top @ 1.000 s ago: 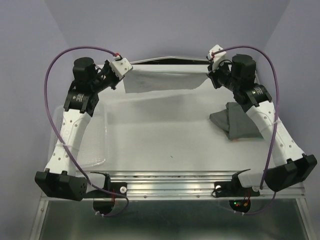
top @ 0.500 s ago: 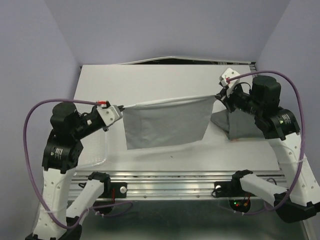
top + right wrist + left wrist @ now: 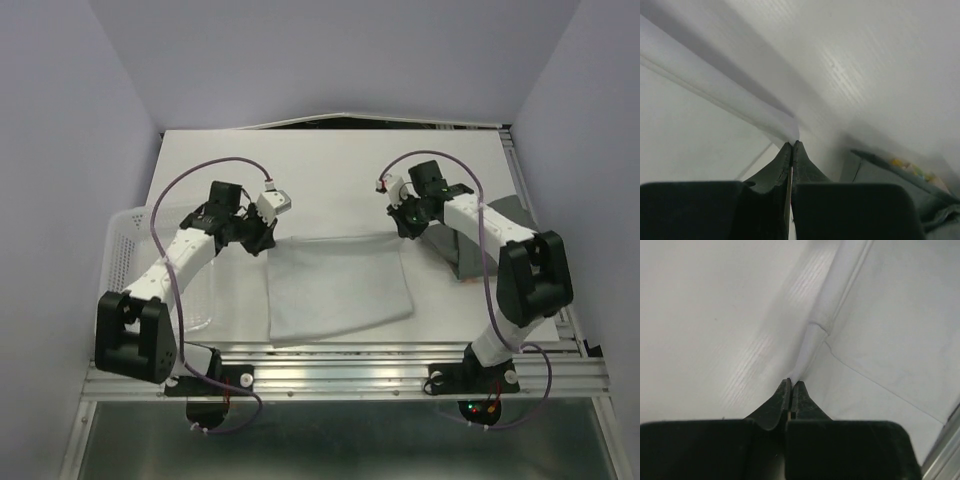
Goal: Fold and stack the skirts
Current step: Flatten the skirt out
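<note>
Two pincers, one cloth: both of my grippers are clamped on the far edge of the white skirt (image 3: 340, 285). It hangs spread out over the table (image 3: 330, 170), a little toward 6 o'clock from the middle.

From overhead, the left gripper (image 3: 262, 240) sits at the skirt's 11 o'clock corner and the right gripper (image 3: 402, 228) at its 1 o'clock corner. The hem runs fairly straight between them.

On the left wrist camera I see the left gripper (image 3: 791, 385) with its fingers pressed together on a thin ridge of white fabric, and the seam runs away toward 1 o'clock. The right wrist camera shows the same pinch, the right gripper (image 3: 791, 145) closed tight on a folded lip of the white skirt (image 3: 715, 75).

At 3 o'clock on the table, just beside the right arm, lies the grey skirt (image 3: 480, 250), folded into a wedge. In the right wrist view a sliver of the floral skirt (image 3: 902, 163) shows at the edge of the grey skirt (image 3: 890, 187); I cannot tell which lies on top.

At 9 o'clock the basket (image 3: 125, 240) sits beside the left arm, apart from the white skirt.
</note>
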### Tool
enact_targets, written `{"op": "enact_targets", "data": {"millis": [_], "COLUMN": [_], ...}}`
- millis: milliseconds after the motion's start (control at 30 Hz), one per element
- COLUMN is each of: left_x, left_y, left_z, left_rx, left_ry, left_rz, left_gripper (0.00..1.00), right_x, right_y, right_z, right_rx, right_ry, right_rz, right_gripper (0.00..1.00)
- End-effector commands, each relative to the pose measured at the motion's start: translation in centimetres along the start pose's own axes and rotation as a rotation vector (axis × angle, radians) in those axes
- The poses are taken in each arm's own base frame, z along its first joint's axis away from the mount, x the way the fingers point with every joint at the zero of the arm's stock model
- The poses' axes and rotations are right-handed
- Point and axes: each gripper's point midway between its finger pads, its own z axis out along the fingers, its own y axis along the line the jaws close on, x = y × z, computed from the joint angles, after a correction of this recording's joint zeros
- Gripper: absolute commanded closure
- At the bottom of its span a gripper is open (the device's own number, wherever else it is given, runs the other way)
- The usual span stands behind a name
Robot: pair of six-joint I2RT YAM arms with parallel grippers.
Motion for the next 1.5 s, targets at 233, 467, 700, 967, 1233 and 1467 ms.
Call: {"op": "enact_targets", "data": {"millis": [233, 467, 700, 967, 1233, 1467], "left_x": [-4.7, -5.2, -10.8, -10.3, -12.2, -2.0], "left_y": [12.6, 15.6, 17.0, 20.3, 16.1, 7.5], "left_z": [6.2, 7.7, 4.2, 5.7, -0.2, 1.1], "left_rx": [-0.297, -0.333, -0.378, -0.402, -0.353, -0.066], "left_ry": [-0.012, 0.005, -0.096, -0.038, -0.102, 0.144], "left_rz": [-0.039, -0.117, -0.037, -0.158, 0.037, 0.161], "left_gripper": [1.0, 1.0, 1.0, 0.17, 0.27, 0.54], "right_x": [-10.4, -12.8, -16.9, -15.6, -15.4, -5.9], "right_y": [-9.4, -12.0, -13.8, -16.4, -10.1, 3.1], "right_z": [5.9, 7.1, 1.3, 4.8, -2.2, 0.2], "right_rx": [0.206, 0.274, 0.363, 0.425, 0.238, -0.175], "right_ry": [-0.154, -0.168, -0.274, -0.148, -0.214, 0.006], "right_rz": [0.037, 0.089, 0.021, 0.049, -0.03, -0.004], "right_gripper": [0.95, 0.99, 0.99, 0.15, 0.39, 0.61]}}
